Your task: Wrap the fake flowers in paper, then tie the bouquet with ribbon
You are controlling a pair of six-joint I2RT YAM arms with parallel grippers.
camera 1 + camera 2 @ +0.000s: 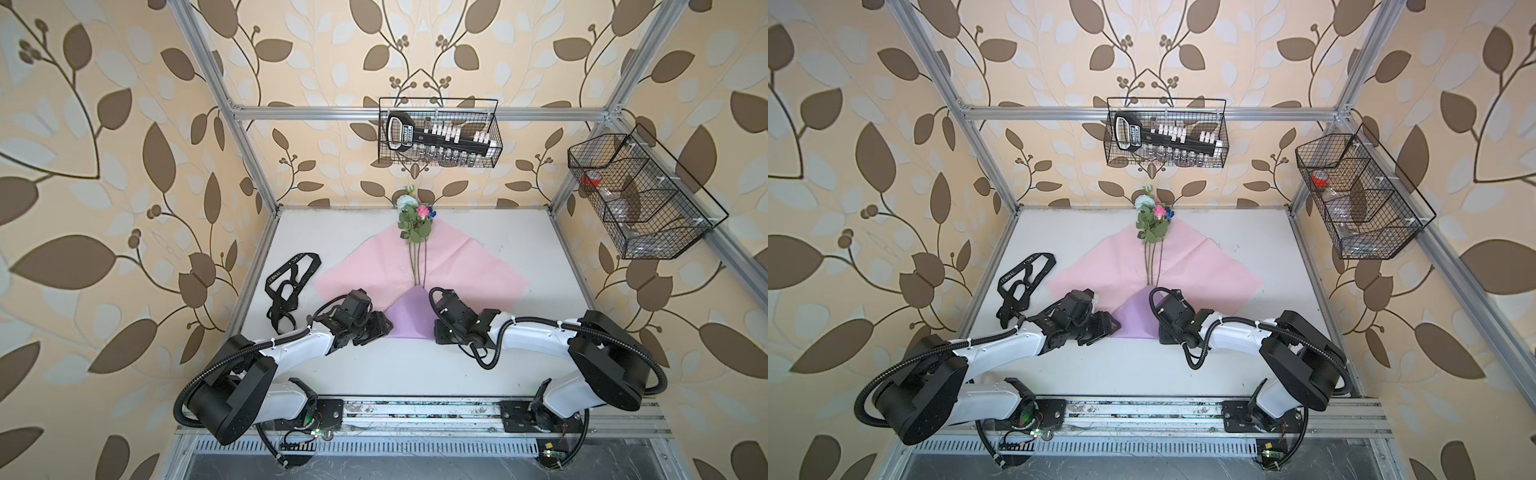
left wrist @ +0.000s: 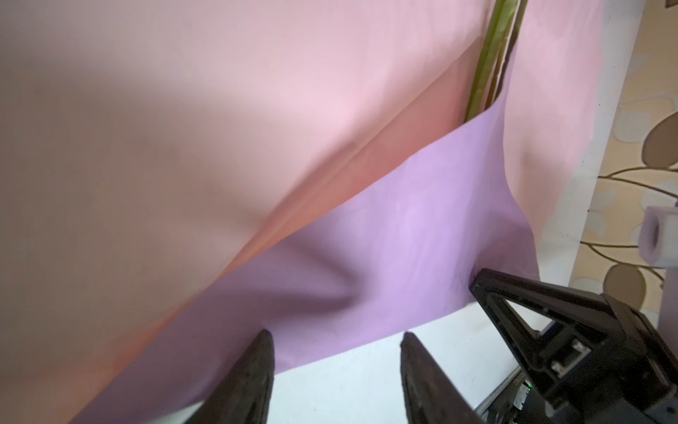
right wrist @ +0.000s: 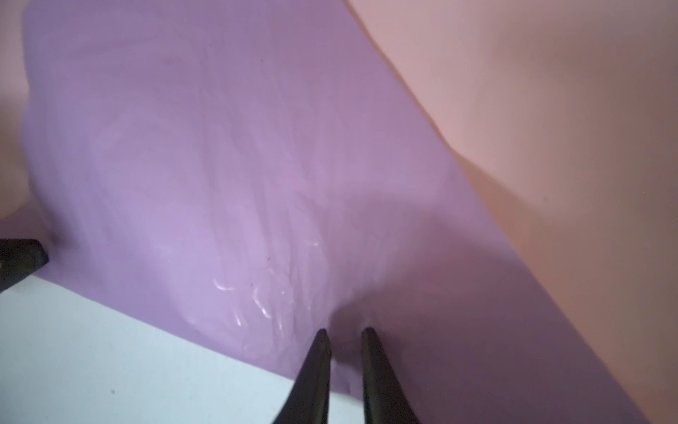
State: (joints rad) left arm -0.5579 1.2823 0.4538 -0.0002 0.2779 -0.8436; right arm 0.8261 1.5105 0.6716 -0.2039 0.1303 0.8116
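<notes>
Left wrist view: left hand (image 2: pixel 335 336) spread, fingertips low at the near edge of the lilac fold of the wrapping paper (image 2: pixel 385 235). One fingertip shows against the paper, the other at its edge over the white surface (image 2: pixel 348 381). Nothing is pinched between them.

Right wrist view: right hand (image 3: pixel 345 332) nearly pressed together, with only a narrow gap. The lilac paper lies beneath the parted tips, so the hand is not pinching the wrapping paper near its edge. The left wrist view shows a crease in the paper running to that hand's tip.

In both top views the bouquet of fake flowers (image 1: pixel 415 224) lies mid-surface on the pink sheet. Its blooms point to the back wall, and its stems run toward the robot and pass under the lilac fold. The hands flank that fold, left and right.

A black ribbon (image 1: pixel 291 286) with white lettering lies loose at the left of the surface, beside the pink sheet and apart from the stems.

Room: leaf-pattern wallpaper (image 1: pixel 104 166) and an aluminium frame (image 1: pixel 415 113). A wire basket (image 1: pixel 496 124) on the back rail holds a black tool rack. A second wire basket (image 1: pixel 665 245) hangs at the right; its contents are unclear apart from something red.
</notes>
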